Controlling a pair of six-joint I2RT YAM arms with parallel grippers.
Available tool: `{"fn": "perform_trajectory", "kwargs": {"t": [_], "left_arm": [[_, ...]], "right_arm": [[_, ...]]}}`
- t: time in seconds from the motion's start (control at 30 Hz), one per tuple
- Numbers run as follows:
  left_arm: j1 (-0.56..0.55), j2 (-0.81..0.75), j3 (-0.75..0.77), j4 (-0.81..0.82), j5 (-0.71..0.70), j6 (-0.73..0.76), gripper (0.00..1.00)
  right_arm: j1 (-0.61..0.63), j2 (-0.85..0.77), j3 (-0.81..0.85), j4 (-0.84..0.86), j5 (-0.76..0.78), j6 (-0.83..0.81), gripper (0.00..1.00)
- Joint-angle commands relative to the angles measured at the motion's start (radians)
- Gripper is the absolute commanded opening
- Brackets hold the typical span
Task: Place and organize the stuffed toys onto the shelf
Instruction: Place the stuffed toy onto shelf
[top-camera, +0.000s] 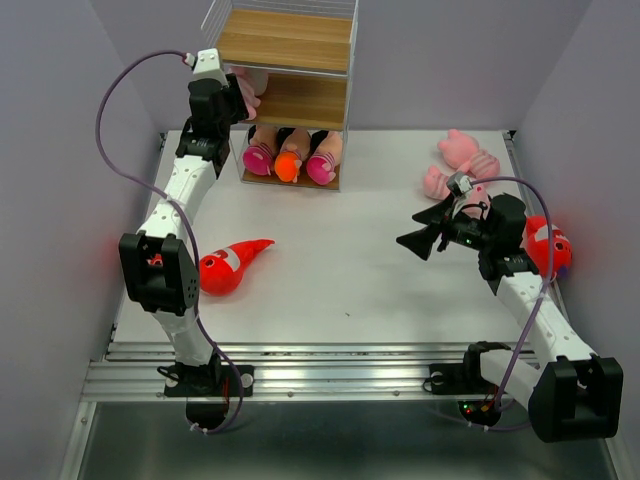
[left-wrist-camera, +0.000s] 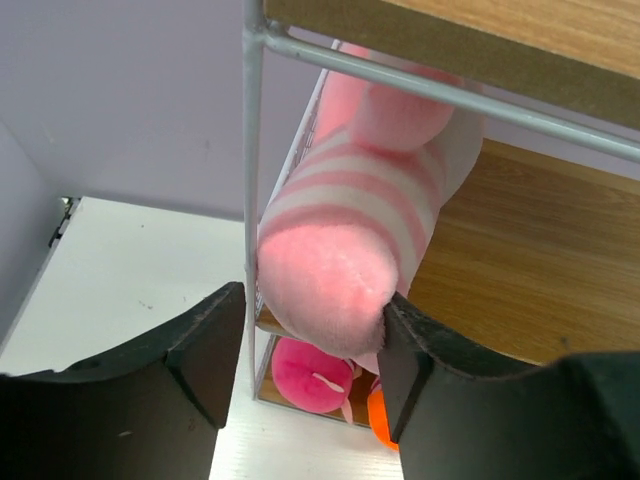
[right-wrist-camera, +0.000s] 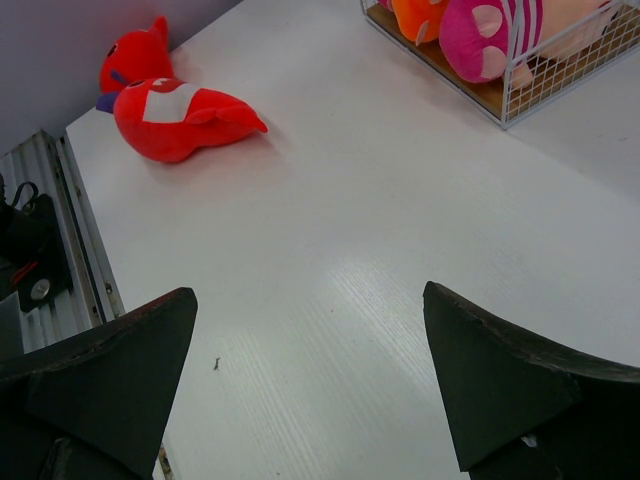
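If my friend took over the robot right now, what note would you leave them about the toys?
Left gripper: jaws open around a pink striped toy on the shelf, middle board.
Right gripper: open, empty, above the table.
Done: three dolls on the bottom board.
To do: two pink toys and the red sharks lie on the table.

The white table (top-camera: 350, 280) carries the shelf (top-camera: 285, 40) at its far edge, left of centre. A red shark (top-camera: 228, 268) lies near the table's left side, a cluster of pink plush animals (top-camera: 462, 158) lies at the far right, and a second red shark (top-camera: 548, 248) lies partly hidden at the right edge. On the shelf's bottom board three plush toys (top-camera: 290, 160) lie side by side, showing pink, orange and pink ends, and a pink striped toy (left-wrist-camera: 340, 260) rests on the middle board at its left edge.
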Motion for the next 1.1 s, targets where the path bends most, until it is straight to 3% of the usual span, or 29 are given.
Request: {"fn": "perform_trajectory", "kwargs": {"t": [0.0,0.17,0.23,0.27,0.3,0.7,0.87,1.0,1.07], "left_arm": [[0.01,-0.057,0.013,0.051,-0.028,0.0,0.68],[0.01,-0.09,0.0,0.047,-0.006,-0.016,0.8],[0.01,-0.116,-0.019,0.049,0.015,-0.023,0.8],[0.01,-0.126,-0.026,0.052,0.029,-0.027,0.84],[0.01,-0.137,-0.034,0.051,0.035,-0.028,0.95],[0.011,-0.407,-0.229,0.031,0.09,-0.031,0.99],[0.013,-0.626,-0.472,0.05,0.267,-0.048,0.99],[0.016,-0.769,-0.669,0.083,0.533,-0.06,0.99],[0.016,-0.847,-0.769,0.086,0.583,-0.065,0.99]], "right_arm": [[-0.007,-0.012,-0.001,0.023,-0.01,-0.019,1.0],[-0.007,-0.013,-0.002,0.023,-0.011,-0.021,1.0],[-0.007,-0.013,-0.001,0.023,-0.011,-0.022,1.0],[-0.007,-0.015,-0.001,0.022,-0.016,-0.025,1.0],[-0.007,-0.016,-0.001,0.022,-0.018,-0.028,1.0],[-0.016,-0.016,0.005,-0.003,-0.036,-0.054,1.0],[-0.039,-0.025,0.037,-0.076,0.001,-0.139,1.0],[-0.073,0.023,0.074,-0.112,0.108,-0.133,1.0],[-0.073,0.089,0.1,-0.135,0.217,-0.128,1.0]]}}
